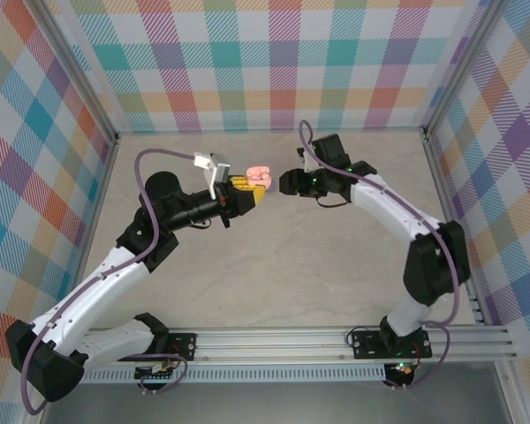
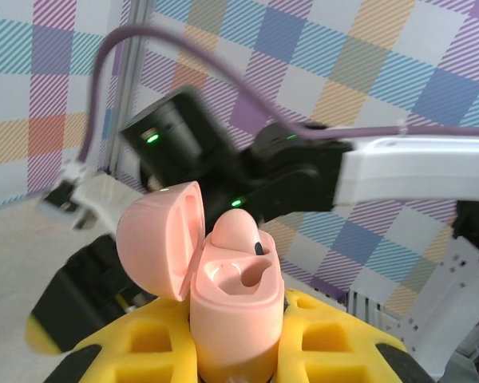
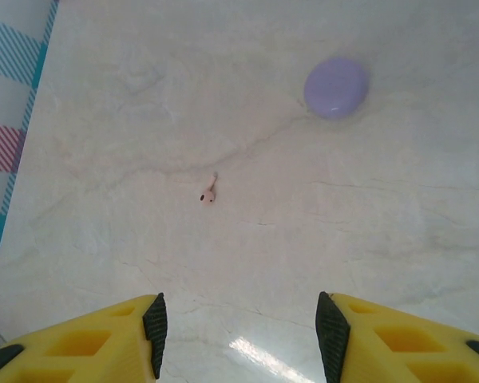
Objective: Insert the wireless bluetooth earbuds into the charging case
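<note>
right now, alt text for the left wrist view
An open pink charging case stands clamped in the left pincer, with one pink earbud sitting in a slot. The black-and-white right arm is blurred behind it, against plaid walls.

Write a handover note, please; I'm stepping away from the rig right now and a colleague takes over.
Left gripper: shut on the pink charging case, lid open.
Right gripper: open, empty, above the table.
Done: one pink earbud sits in the case; the second slot is empty.
Left: loose pink earbud lies on the table near a closed purple case; pick and insert.
</note>
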Motion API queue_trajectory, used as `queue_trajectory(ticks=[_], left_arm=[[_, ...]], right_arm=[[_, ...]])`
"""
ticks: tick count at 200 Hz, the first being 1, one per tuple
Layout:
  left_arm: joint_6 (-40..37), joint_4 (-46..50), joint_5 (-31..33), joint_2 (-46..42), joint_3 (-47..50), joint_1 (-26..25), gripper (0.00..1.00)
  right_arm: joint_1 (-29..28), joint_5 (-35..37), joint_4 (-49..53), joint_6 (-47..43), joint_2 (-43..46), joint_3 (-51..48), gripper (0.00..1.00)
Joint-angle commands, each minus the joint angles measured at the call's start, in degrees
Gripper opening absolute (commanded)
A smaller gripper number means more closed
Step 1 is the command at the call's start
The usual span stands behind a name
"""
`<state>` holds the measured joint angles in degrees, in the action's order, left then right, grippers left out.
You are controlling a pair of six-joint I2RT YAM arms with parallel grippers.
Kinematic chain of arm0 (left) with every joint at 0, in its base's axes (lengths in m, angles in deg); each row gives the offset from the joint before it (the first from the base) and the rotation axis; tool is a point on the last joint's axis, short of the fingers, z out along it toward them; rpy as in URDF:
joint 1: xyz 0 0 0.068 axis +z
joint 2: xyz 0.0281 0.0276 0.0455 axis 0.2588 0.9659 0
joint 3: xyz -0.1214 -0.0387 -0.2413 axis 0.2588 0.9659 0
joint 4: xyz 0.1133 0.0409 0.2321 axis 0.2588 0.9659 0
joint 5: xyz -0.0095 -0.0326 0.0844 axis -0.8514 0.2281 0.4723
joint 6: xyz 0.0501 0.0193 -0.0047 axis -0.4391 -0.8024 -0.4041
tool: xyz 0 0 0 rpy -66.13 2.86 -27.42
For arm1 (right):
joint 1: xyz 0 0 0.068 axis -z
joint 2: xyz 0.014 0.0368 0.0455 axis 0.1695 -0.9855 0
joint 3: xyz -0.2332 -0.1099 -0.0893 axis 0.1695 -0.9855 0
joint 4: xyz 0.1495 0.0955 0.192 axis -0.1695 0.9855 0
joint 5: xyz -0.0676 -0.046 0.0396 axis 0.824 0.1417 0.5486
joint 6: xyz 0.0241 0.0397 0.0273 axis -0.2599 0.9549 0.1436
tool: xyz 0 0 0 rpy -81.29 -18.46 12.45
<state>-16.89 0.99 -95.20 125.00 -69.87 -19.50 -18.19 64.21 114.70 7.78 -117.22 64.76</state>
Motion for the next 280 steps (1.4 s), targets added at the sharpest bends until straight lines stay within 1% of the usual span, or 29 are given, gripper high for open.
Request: queue_trajectory(ticks=[1, 36, 63, 84, 106, 137, 169, 232, 280], left_arm=[[0.6, 2.2, -0.6, -2.1, -3.2, -0.6, 0.05], [0.2, 4.0, -0.2, -3.7, -4.5, -0.6, 0.05], [-0.9, 6.7, -0.1, -4.5, -5.7, -0.6, 0.05], [-1.9, 8.1, 0.4, -5.4, -6.0, -0.6, 0.05], [-2.5, 9.4, 0.5, -5.9, -6.5, -0.6, 0.05], [-3.3, 10.6, 0.4, -6.4, -6.8, -0.6, 0.05], [-3.7, 10.6, 0.6, -6.9, -6.6, -0.5, 0.05], [-4.0, 11.1, 0.2, -7.3, -6.5, -0.6, 0.05], [-4.3, 11.8, 0.5, -7.9, -6.3, -0.6, 0.05]], right_arm=[[-0.8, -7.2, 0.5, -1.6, -6.1, 5.3, 0.52], [-3.4, -9.7, 4.9, -2.6, -18.0, 15.7, 0.52], [-5.8, -9.1, 10.6, -3.7, -26.4, 25.3, 0.51], [-7.3, -8.5, 14.4, -4.0, -31.9, 31.9, 0.47], [-8.8, -7.0, 18.1, -4.5, -36.5, 37.9, 0.45], [-11.1, -1.4, 24.9, -5.6, -42.4, 46.4, 0.43], [-12.8, 3.9, 29.8, -5.7, -46.8, 52.8, 0.43], [-14.7, 5.9, 31.1, -4.8, -50.9, 57.6, 0.43], [-15.9, 10.2, 33.4, -4.7, -55.0, 62.2, 0.42]])
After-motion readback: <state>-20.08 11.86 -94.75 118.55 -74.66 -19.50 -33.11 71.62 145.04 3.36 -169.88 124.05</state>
